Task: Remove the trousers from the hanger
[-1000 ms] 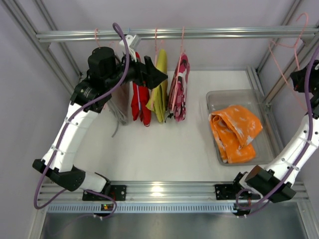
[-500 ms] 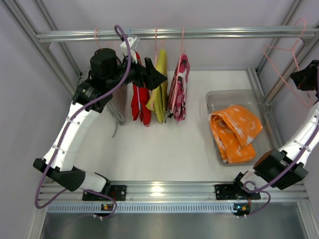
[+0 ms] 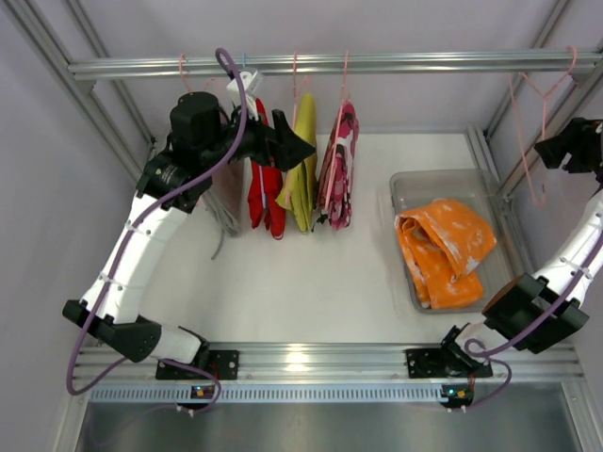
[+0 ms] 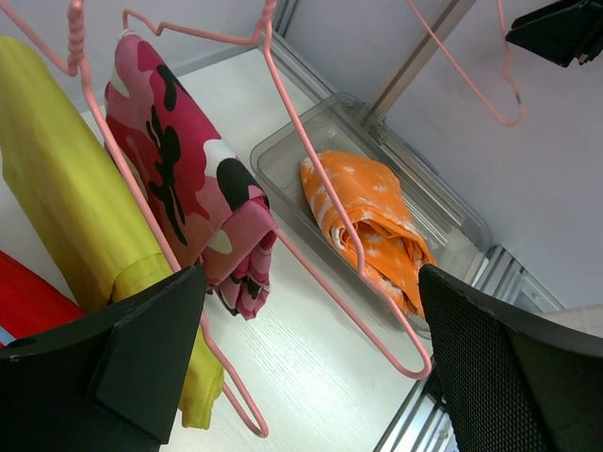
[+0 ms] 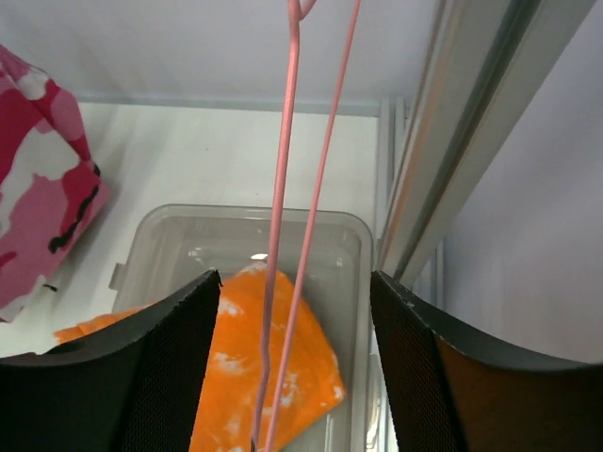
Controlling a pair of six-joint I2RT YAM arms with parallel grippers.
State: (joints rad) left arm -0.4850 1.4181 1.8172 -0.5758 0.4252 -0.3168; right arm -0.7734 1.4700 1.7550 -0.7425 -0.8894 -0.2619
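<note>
Pink camouflage trousers (image 3: pixel 337 169) (image 4: pixel 179 179) hang on a pink hanger (image 4: pixel 415 374) from the top rail (image 3: pixel 405 63). Orange trousers with white blotches (image 3: pixel 445 247) (image 5: pixel 254 377) lie crumpled in the clear bin (image 3: pixel 407 184). My left gripper (image 3: pixel 287 141) (image 4: pixel 311 367) stands open by the yellow garment, just left of the camouflage trousers, and touches nothing. My right gripper (image 3: pixel 558 151) (image 5: pixel 297 367) is open at the far right. An empty pink hanger (image 3: pixel 543 160) (image 5: pixel 283 188) dangles between its fingers without touching them.
A red garment (image 3: pixel 266 193), a yellow one (image 3: pixel 303 165) and a grey one (image 3: pixel 226 202) hang left of the trousers. Slanted aluminium posts (image 3: pixel 528 141) flank the right side, and the bin sits against them.
My right gripper has opened and let go of the empty pink hanger, which now hangs freely from the rail's right end. The left arm shifted only slightly.
</note>
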